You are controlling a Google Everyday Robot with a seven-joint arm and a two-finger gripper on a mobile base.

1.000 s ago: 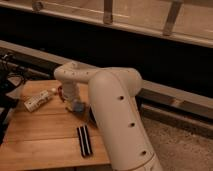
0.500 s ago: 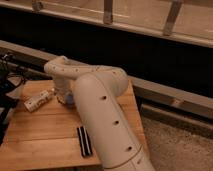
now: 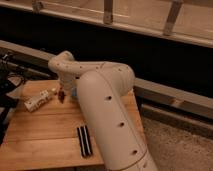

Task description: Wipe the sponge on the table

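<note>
The table is a light wooden plank top filling the lower left of the camera view. My white arm reaches over it from the right, and its wrist bends down at the far side of the table. The gripper hangs there, low over the wood. Just right of it a small blue-grey patch shows, the sponge, mostly hidden behind the arm. I cannot tell whether the gripper touches or holds it.
A pale-yellow piece lies on the table left of the gripper. A black striped block rests near the front edge. Dark equipment stands off the table's left side. A grey ledge runs behind.
The gripper has moved left over the far part of the table, closer to the pale-yellow piece. The arm's big link has swung and now covers less of the table's right side.
</note>
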